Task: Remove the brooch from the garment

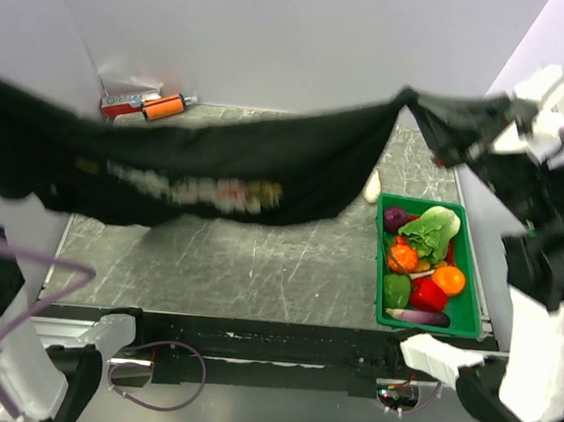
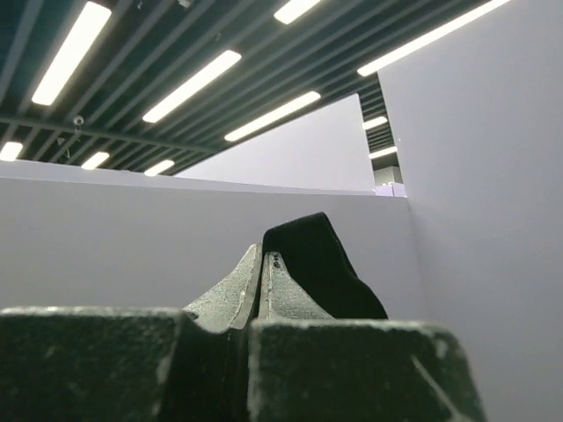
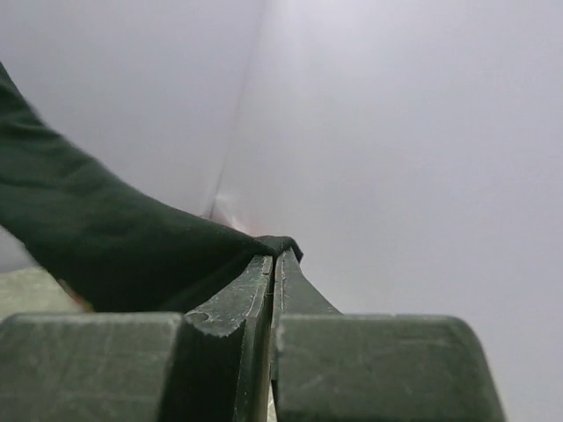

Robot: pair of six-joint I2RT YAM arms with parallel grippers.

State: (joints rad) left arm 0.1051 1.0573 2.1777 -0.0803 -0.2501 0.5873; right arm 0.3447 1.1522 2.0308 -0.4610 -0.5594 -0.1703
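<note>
The garment (image 1: 267,160), a black T-shirt, hangs stretched in the air across the table, from the left edge of the top view to the upper right. Its chest print (image 1: 195,189) shows as a blurred pale band. My right gripper (image 1: 417,97) is shut on one end of it; in the right wrist view the closed fingertips (image 3: 275,257) pinch the black cloth (image 3: 106,246). My left gripper (image 2: 263,255) is shut on a fold of black cloth (image 2: 317,264) and is out of the top view. The brooch shows as a small blurred yellowish spot just left of the print in the top view.
A green bin (image 1: 473,287) with toy vegetables stands on the table at the right. A small white object (image 1: 372,186) lies beside it. An orange and red tool (image 1: 148,106) lies at the back left. White walls enclose the table.
</note>
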